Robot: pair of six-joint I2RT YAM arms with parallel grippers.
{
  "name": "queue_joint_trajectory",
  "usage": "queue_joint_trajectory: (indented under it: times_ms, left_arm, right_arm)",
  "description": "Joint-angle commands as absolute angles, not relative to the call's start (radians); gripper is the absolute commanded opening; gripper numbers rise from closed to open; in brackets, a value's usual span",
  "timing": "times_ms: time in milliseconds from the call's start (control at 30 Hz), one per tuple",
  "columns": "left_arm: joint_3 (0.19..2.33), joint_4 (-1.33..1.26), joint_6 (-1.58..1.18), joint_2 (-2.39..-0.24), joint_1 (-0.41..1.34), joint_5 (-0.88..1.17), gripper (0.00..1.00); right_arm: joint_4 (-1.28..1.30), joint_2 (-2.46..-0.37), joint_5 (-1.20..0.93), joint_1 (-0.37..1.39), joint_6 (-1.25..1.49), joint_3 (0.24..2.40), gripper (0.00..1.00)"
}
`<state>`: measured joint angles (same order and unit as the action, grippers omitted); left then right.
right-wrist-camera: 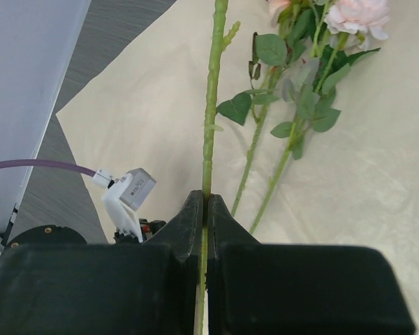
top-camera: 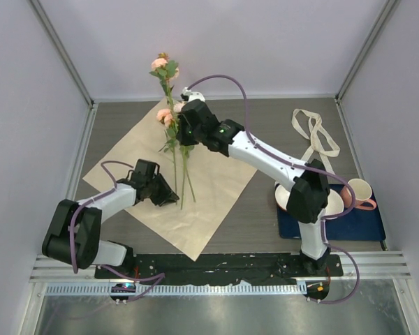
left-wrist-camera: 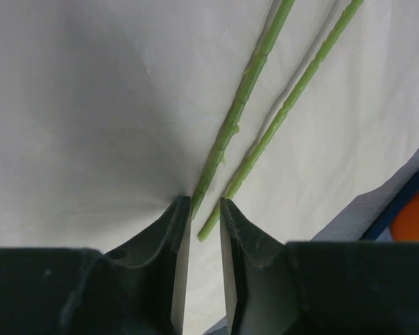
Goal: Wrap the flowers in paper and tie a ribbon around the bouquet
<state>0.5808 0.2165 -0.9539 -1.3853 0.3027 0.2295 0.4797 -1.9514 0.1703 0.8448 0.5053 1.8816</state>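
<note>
While the desk (top-camera: pixel 272 115) is taken up at its middle and left by the paper (top-camera: pixel 216 188), spread flat with its pale face up and one corner pointing near, no wrapping is judged to have been started. The flowers (top-camera: pixel 159 64) are laid lengthwise across that sheet, blooms toward the far side and cut ends toward the near side, and one bloom is seen reaching well beyond the paper's far edge. The ribbon (top-camera: pixel 327 143) is left loosely looped at the far right of the desk, well apart from the paper, with a blue mat (top-camera: pixel 356 223) nearer on that side. One stem (right-wrist-camera: pixel 211 105) is clamped partway along its length between the shut jaws of the right claw (right-wrist-camera: pixel 206 199), while two other flowers are seen lying beside it on the paper. The left claw (left-wrist-camera: pixel 204 202) is set low at the stem ends (left-wrist-camera: pixel 204 234), its jaws a narrow gap apart; one end is seen in that gap, but no pinch on it can be made out. The flowers are judged to be light, the stems thin and fairly stiff, the blooms and leaves easily crushed, so a hold is best taken on bare stem. The paper is judged to be thin, limp and easily creased, and is best lifted by a corner or edge.
</note>
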Motion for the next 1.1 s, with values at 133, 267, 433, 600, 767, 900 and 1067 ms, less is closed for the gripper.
queue_joint_trajectory:
  times_ms: [133,267,433,600,767,900,1067]
  left_arm:
    - [0.565,0.455,-0.965,-1.085,0.310,0.086,0.42]
    - [0.558,0.574,-0.991,-0.951,0.273,-0.033,0.49]
    - [0.546,0.575,-0.973,-1.000,0.161,-0.043,0.47]
    - [0.571,0.572,-0.922,-1.176,0.051,0.041,0.40]
    - [0.542,0.543,-0.939,-1.221,0.048,0.051,0.40]
    - [0.526,0.549,-0.945,-1.195,0.046,0.029,0.41]
    - [0.514,0.558,-0.951,-1.177,0.046,0.040,0.41]
  right_arm:
    - [0.410,-2.058,0.135,0.882,0.545,1.999,0.00]
    - [0.396,-2.135,0.140,0.910,0.580,2.039,0.00]
    - [0.391,-2.270,0.138,0.933,0.627,2.120,0.00]
    - [0.394,-2.364,0.140,0.940,0.640,2.183,0.00]
    - [0.384,-2.413,0.159,0.940,0.647,2.160,0.00]
    - [0.364,-2.431,0.218,0.939,0.615,2.123,0.00]
    - [0.336,-2.436,0.233,0.934,0.581,2.092,0.00]
